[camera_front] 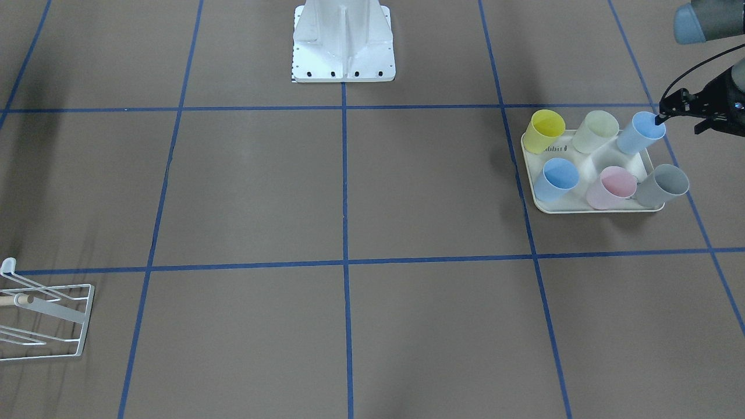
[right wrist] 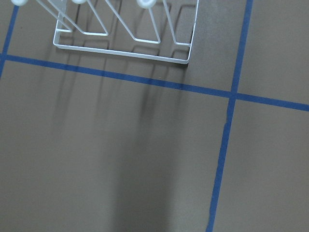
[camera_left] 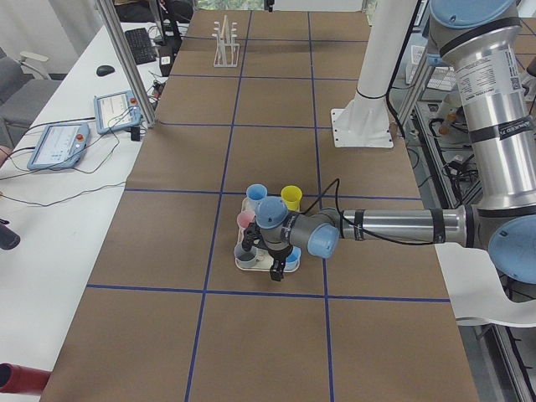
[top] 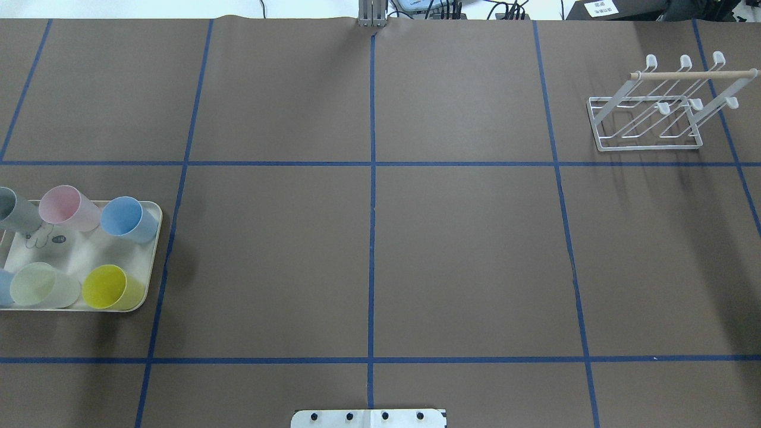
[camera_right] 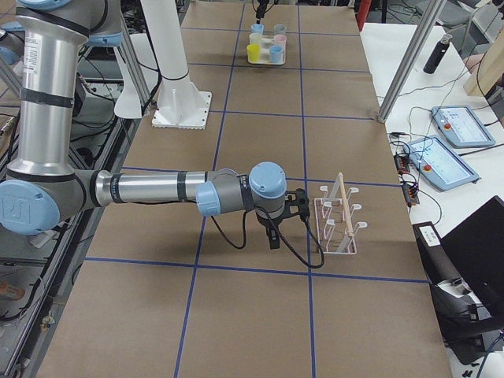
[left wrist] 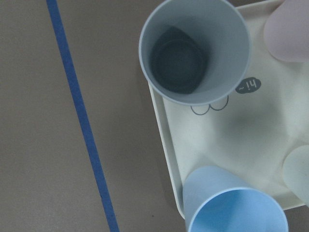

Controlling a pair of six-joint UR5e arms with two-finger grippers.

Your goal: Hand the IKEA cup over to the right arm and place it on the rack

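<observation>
Several pastel cups stand on a cream tray (camera_front: 582, 208) at my left end of the table. My left gripper (camera_front: 678, 125) hovers open and empty over the tray's outer edge, one fingertip (camera_front: 659, 120) at the rim of the light blue cup (camera_front: 640, 132), with the grey cup (camera_front: 663, 185) beside it. The left wrist view looks down into the grey cup (left wrist: 193, 48) and the light blue cup (left wrist: 236, 208). The white wire rack (top: 648, 113) with its wooden peg stands at the far right. My right gripper (camera_right: 273, 236) hangs close to the rack (camera_right: 339, 220); it is open.
Also on the tray are a yellow cup (top: 107, 287), a pale green cup (top: 35, 284), a blue cup (top: 122, 217) and a pink cup (top: 62, 205). The robot's white base (camera_front: 343, 52) stands at the table's middle edge. Blue tape lines cross the brown table.
</observation>
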